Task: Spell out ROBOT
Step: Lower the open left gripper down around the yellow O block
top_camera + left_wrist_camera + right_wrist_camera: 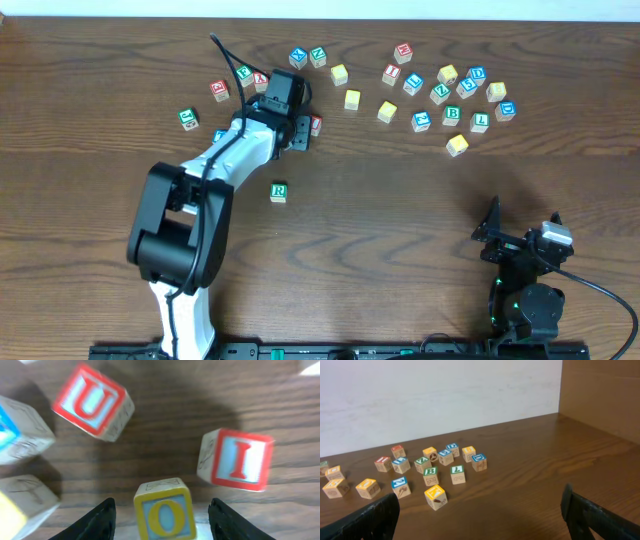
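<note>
In the left wrist view, a cube with a yellow O point(165, 512) on a yellow-framed face stands upright between the fingers of my left gripper point(162, 519). The gripper is open, with a gap on each side of the cube. From overhead, the left gripper point(298, 128) hides that cube. The green R cube point(278, 192) lies alone nearer the front. The green B cube point(452, 115) sits in the far right cluster and also shows as the B cube point(430, 474) in the right wrist view. My right gripper point(480, 520) is open and holds nothing, well above bare wood.
A red U cube point(92, 400) and a red I cube point(240, 460) stand just beyond the O cube, and two more cubes crowd the left edge. Several plain yellow cubes, one of them point(352, 99), and other letter cubes lie scattered along the far side.
</note>
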### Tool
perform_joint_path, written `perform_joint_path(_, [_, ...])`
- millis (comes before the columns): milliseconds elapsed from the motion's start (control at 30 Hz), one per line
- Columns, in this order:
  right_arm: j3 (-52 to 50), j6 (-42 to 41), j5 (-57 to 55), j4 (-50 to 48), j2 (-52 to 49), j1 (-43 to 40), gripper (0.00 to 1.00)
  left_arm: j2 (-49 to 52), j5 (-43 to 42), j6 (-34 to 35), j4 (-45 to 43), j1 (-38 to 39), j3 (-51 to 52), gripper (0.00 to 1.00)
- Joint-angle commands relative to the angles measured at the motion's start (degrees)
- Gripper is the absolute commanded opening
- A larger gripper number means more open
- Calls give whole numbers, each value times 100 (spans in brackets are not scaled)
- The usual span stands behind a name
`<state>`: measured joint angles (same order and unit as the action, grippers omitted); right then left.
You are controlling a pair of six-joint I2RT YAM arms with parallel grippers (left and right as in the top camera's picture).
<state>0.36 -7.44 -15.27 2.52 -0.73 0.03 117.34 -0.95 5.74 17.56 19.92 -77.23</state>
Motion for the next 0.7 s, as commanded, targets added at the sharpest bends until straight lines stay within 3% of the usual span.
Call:
perform_joint_path(0, [-4, -85, -70, 22, 13, 81, 99, 212, 13, -79, 11, -24, -127, 58])
perform_joint_path(667, [-4, -85, -70, 24, 13, 81, 99, 201, 13, -101, -4, -24, -319, 59])
